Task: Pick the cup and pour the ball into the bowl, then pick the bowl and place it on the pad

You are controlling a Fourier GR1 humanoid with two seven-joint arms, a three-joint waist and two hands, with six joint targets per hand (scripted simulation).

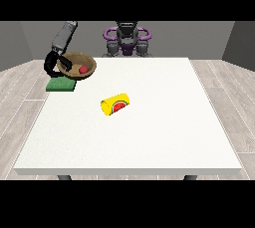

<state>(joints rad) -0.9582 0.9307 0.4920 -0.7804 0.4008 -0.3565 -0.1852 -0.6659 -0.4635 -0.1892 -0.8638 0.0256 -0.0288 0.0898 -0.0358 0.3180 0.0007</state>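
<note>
A brown wooden bowl (77,66) with a red ball (84,68) inside hangs tilted just above the green pad (61,84) at the table's far left. The black hand at the view's left (53,62) grips the bowl's left rim, fingers curled on it. A yellow cup (115,104) with a watermelon picture lies on its side near the table's middle. The hand at the view's right does not show.
The white table (149,137) stretches wide to the right and towards the camera. The robot's torso (127,40) stands behind the far edge. The pad lies close to the table's left edge.
</note>
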